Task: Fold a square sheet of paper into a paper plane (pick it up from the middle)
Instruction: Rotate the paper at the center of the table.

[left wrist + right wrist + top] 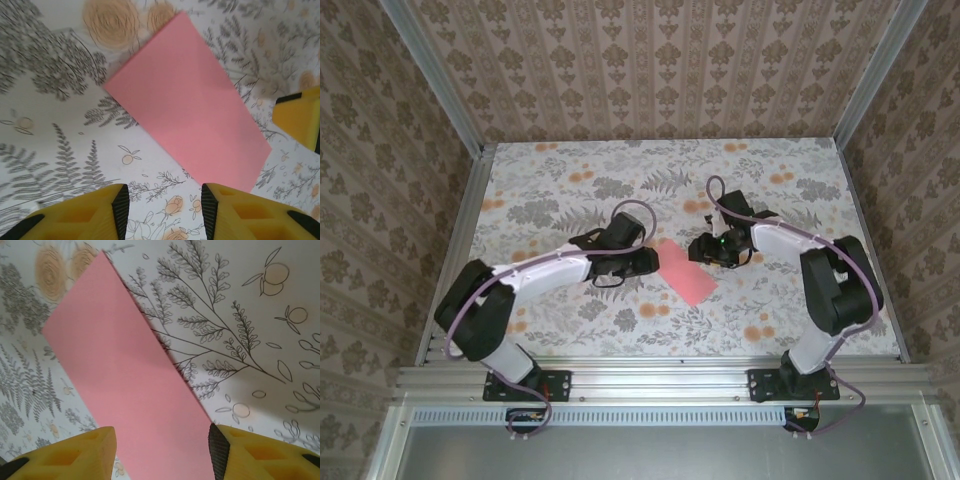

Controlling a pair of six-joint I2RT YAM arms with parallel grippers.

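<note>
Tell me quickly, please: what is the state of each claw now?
Left claw: open, holding nothing; the pink paper lies on the table ahead of it.
Right claw: open above the paper, not gripping it.

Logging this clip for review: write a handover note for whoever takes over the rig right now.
Thin salmon-pink sheet of paper: flat on the floral-print table between the grippers, a rectangle, apparently folded in half.
Left gripper: open, empty, beside the sheet's edge.
Right gripper: open, empty, above one end of it.
Done: seemingly the first half fold.
Left: the pointed nose and wing folds.
</note>
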